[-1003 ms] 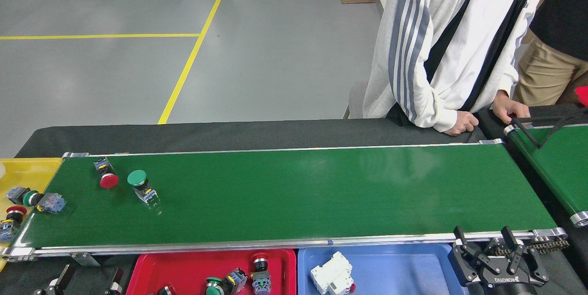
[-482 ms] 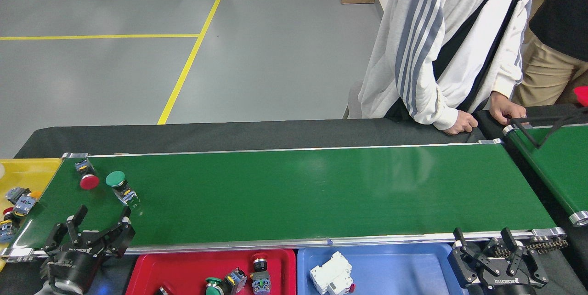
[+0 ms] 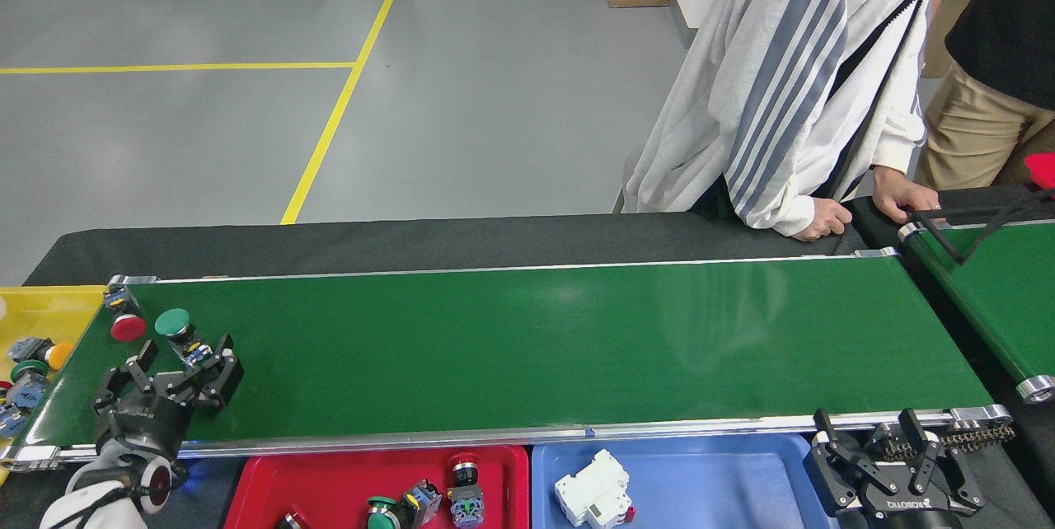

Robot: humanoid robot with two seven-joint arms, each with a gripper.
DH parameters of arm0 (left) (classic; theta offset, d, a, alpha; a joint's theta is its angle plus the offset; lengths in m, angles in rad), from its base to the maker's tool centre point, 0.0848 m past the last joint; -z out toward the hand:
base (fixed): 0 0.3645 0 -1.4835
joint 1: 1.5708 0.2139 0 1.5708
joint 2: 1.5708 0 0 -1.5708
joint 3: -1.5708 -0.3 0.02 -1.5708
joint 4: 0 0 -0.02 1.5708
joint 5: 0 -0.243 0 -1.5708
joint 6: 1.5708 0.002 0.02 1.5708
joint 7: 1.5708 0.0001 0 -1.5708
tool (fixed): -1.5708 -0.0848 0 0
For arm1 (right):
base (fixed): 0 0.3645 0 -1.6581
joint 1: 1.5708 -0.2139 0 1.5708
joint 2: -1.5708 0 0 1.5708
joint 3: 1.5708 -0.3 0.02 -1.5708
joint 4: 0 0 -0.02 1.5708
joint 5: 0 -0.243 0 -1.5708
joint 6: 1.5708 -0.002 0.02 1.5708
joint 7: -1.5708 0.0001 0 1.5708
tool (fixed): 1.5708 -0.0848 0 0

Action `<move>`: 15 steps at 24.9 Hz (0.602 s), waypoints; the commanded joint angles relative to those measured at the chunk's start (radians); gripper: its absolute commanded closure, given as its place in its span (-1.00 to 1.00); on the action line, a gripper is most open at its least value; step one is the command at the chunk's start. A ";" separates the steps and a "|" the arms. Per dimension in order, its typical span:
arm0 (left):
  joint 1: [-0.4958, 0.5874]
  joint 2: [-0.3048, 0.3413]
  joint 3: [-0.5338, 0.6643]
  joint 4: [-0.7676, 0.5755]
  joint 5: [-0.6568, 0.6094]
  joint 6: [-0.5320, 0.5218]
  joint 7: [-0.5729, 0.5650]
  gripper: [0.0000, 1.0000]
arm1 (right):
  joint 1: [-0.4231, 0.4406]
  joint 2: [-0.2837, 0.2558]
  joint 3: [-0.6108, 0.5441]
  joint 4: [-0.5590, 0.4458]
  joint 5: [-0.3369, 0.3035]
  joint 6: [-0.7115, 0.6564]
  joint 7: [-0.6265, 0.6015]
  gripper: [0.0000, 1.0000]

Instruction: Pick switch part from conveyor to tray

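Two switch parts lie at the far left end of the conveyor [image 3: 536,339]: a green-capped switch part [image 3: 180,331] and a red-capped one [image 3: 124,316]. My left gripper [image 3: 185,352] is open over the belt, its fingers on either side of the green-capped part's lower body. My right gripper [image 3: 874,434] is open at the conveyor's near right corner, with nothing between its fingers. A red tray [image 3: 255,488] below the belt holds several switch parts. A blue tray [image 3: 709,479] beside it holds a white breaker.
A yellow bin [image 3: 49,311] with several switch parts sits off the belt's left end. A person in a striped white jacket [image 3: 783,84] leans on the far side, hands by the second green belt [image 3: 989,290]. Another person stands at the right edge.
The belt carried both switch parts leftward. My left arm came into view and moved over the belt, reaching the green-capped part. The right gripper stayed put. The person leaned further over.
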 commanded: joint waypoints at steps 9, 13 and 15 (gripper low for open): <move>0.094 0.022 -0.027 -0.106 0.061 -0.037 0.098 0.89 | 0.005 -0.002 -0.006 -0.015 0.000 -0.003 0.002 -1.00; 0.243 0.008 -0.025 -0.316 0.063 -0.101 0.098 0.89 | 0.006 -0.002 -0.004 -0.017 0.000 -0.003 0.002 -1.00; 0.333 -0.013 -0.025 -0.470 0.077 -0.154 0.090 0.90 | 0.006 -0.002 -0.004 -0.020 0.000 -0.003 0.002 -1.00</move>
